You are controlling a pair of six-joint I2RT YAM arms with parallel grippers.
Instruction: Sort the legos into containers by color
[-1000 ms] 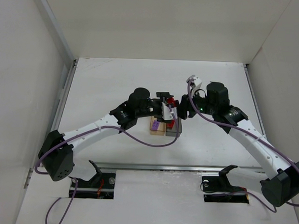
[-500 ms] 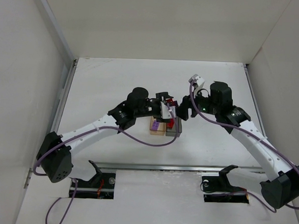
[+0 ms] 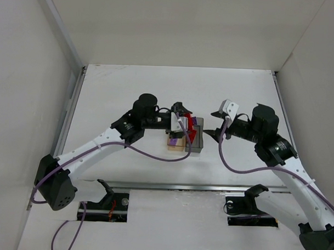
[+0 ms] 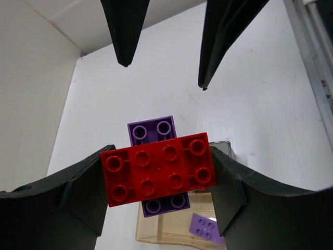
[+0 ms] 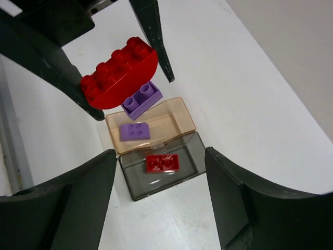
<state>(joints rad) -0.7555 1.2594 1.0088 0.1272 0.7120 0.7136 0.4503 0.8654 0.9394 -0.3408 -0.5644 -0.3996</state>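
Hidden: from above, the left gripper [image 4: 157, 162] covers much of both trays, so their contents are only partly clear there. The left wrist view cuts off the tan tray [image 4: 166, 232] at the bottom edge and shows only a corner of the grey tray [image 4: 225, 148].
Left gripper: clamped on a red brick [image 4: 156, 179] by its short ends. A purple brick [image 4: 152, 130] sits crosswise against its underside. The stack hangs above the trays.
Right gripper [image 5: 158, 151]: fingers spread wide with nothing between them, right of the trays.
Tan tray: left one, holds one small purple lego [image 5: 134, 131].
Grey tray: right one, touching the tan tray, holds one small red lego [image 5: 162, 162].
Right wrist view only: both trays whole, contents clear.
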